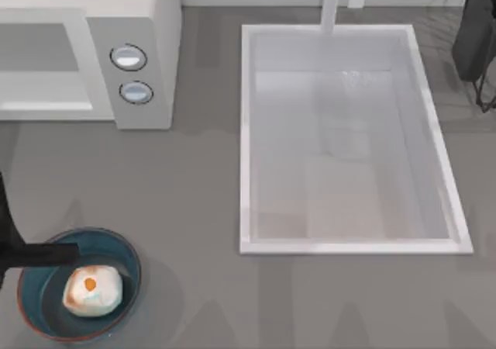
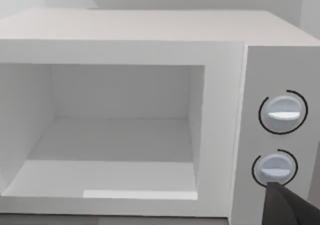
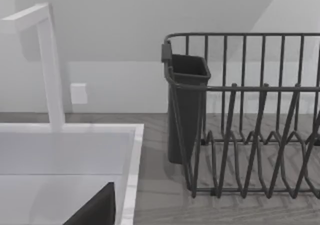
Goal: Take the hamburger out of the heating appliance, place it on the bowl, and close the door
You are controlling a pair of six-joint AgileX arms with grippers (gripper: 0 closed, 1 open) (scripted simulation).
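The hamburger [image 1: 92,291] is already set in the bowl [image 1: 124,252]; the microwave [image 2: 220,85] cavity gapes, so its knobs [image 2: 281,113] could be struck; finger state cannot be told

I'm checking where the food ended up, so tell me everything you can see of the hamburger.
The hamburger is a small, roughly round, pale whitish bun with orange-brown patches and an orange spot on top. It looks soft and whole. It sits inside the blue bowl, a little toward its near side, at the near left corner of the table. Nothing grips it; a dark part of the left arm lies over the bowl's rim beside it, seemingly clear of the bun.
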